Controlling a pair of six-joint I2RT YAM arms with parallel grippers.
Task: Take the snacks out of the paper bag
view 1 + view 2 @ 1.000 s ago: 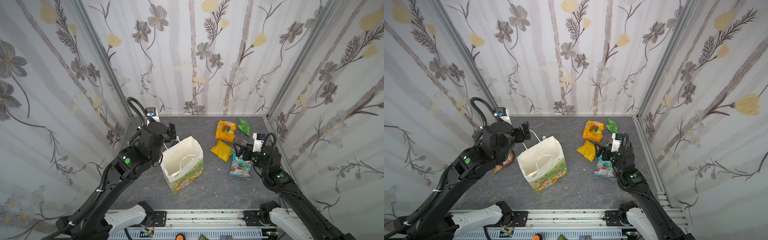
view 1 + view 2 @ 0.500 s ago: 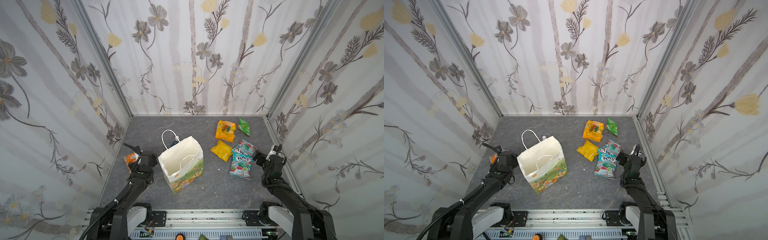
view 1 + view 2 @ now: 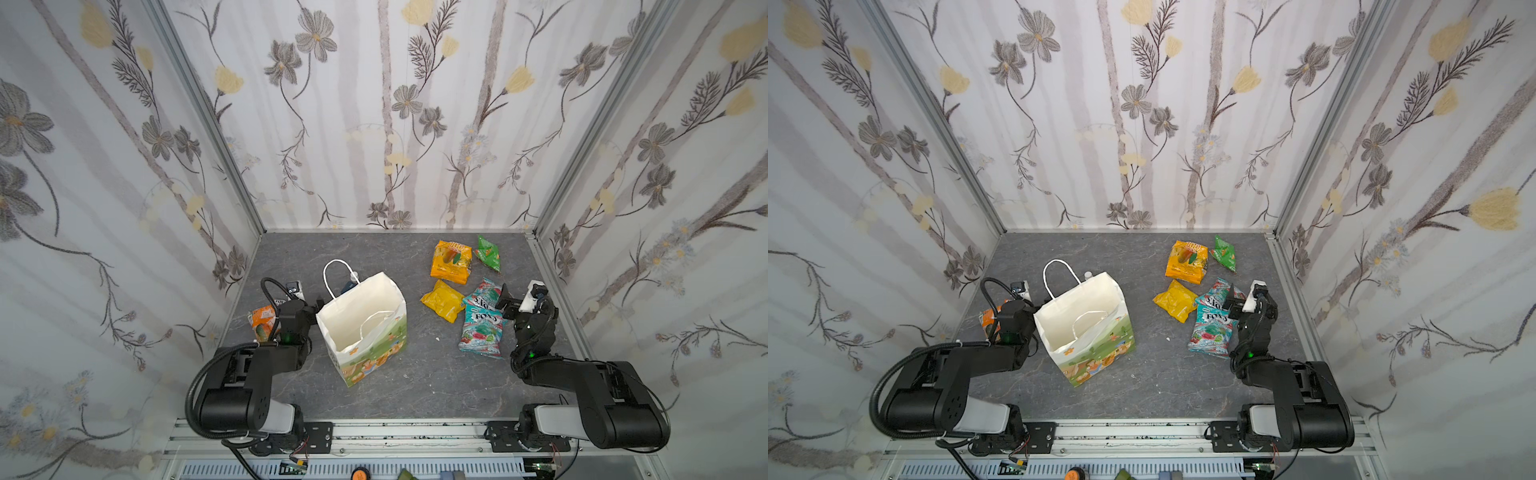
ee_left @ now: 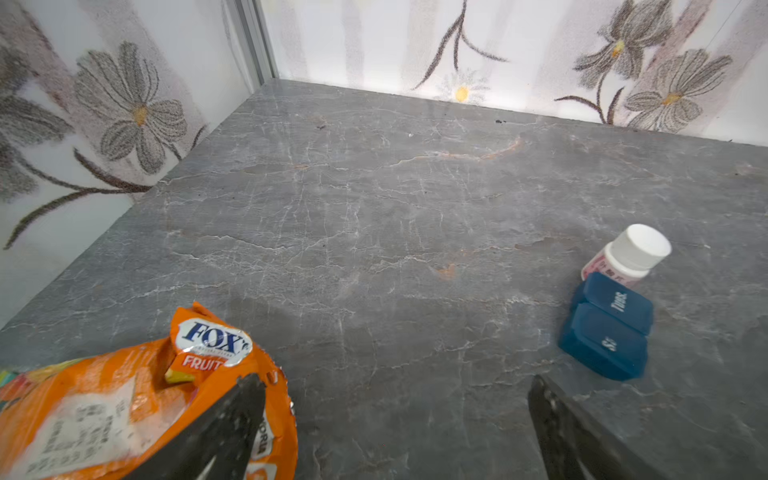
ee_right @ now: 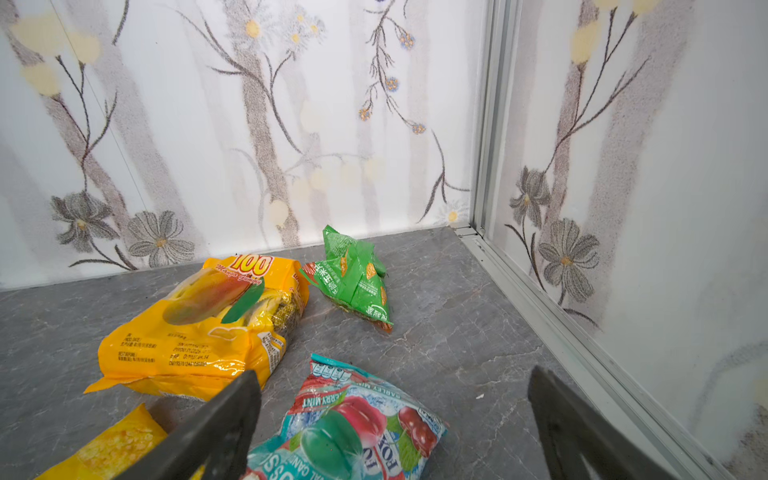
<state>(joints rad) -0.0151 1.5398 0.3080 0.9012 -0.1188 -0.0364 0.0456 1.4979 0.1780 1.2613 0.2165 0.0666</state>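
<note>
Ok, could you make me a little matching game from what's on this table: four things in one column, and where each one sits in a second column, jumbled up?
Things
1. paper bag
2. green snack packet
3. orange FOX'S Fruits packet
4. blue pill organiser

Places
A. right beside a white-capped bottle
B. far right corner, next to the mango gummy packet
C. standing mid-table with its mouth open
D. lying to the left of the paper bag, near the left wall

Pairs: 1-C, 2-B, 3-D, 4-A
</note>
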